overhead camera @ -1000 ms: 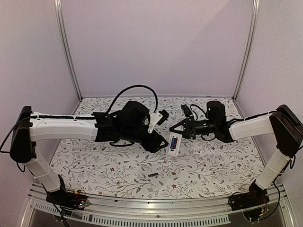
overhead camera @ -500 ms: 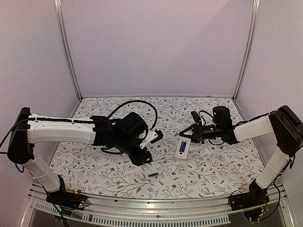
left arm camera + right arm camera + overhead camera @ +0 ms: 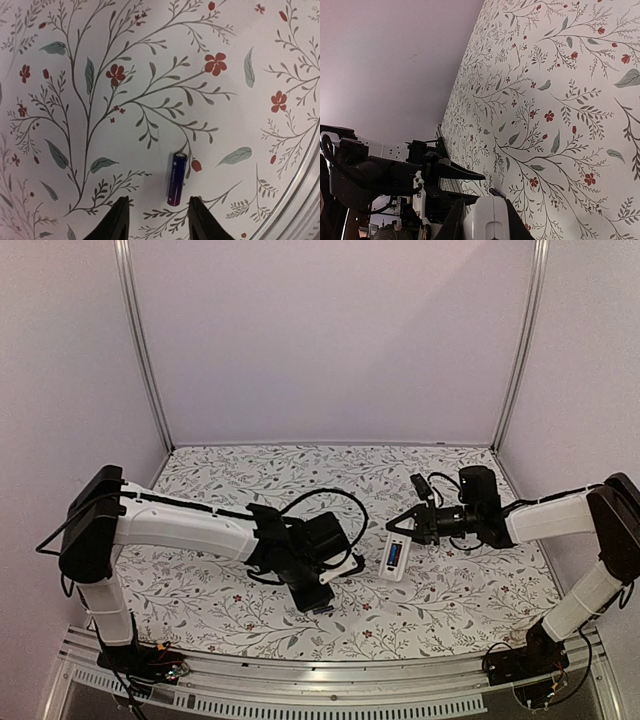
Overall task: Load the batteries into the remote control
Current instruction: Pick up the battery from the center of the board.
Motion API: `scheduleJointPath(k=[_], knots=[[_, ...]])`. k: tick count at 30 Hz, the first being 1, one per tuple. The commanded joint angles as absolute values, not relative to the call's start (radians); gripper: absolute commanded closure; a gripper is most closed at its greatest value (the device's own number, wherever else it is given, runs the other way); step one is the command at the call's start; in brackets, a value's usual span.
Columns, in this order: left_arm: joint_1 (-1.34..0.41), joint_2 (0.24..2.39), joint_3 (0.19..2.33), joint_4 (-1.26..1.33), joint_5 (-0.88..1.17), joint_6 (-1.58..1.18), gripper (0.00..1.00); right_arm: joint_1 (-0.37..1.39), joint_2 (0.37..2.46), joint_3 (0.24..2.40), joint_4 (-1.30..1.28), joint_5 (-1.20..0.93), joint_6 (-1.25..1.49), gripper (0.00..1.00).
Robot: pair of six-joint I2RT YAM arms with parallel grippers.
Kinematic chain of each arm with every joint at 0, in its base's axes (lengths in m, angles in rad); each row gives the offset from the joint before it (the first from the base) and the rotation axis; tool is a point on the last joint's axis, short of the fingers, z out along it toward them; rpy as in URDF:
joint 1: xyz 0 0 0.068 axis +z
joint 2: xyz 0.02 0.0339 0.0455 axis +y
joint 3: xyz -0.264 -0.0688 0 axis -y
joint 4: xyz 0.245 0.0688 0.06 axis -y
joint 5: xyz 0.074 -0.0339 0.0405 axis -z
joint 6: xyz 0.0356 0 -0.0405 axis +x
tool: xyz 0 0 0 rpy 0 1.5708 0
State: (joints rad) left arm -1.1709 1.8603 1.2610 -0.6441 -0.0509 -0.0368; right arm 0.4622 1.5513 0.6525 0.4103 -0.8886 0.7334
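Top external: left gripper [image 3: 322, 598] sits low over the table [image 3: 200, 590], near the middle of the front edge. How its jaws stand cannot be told from this view. Right gripper [image 3: 403, 532], right of centre, pinches the upper end of the remote [image 3: 394, 558]. The remote is tilted, with a blue strip on its upward face. Whether its lower end touches the table cannot be told.

Left wrist: battery [image 3: 176, 179], dark blue, lies flat on the table close to the front edge. The fingers [image 3: 117, 220] are spread, one on either side of its near end, neither touching.
- Handling, by judgement: light, rigid, smooth and round, so likely to roll or squirt out of a grip.
- Hold: across the middle of the barrel, pads square to its length.

Right wrist: the remote's white end is clamped between the fingers, with the left gripper visible beyond.
- Handling, by judgement: light, stiff, slick plastic. Held at one end, it may pivot when a battery is pressed in.
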Motion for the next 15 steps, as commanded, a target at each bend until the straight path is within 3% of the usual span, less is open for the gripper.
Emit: scheduleJointPath(k=[1,15], knots=[[-1.184,1.898,1.305,-0.684,-0.084,-0.010,0.59,0.451,1.508,0.628,0.403,-0.913,0.702,1.00],[-1.192,1.952,1.334,-0.709,-0.054,-0.002,0.64,0.450,1.329,0.596,0.400,-0.924,0.624,1.00]])
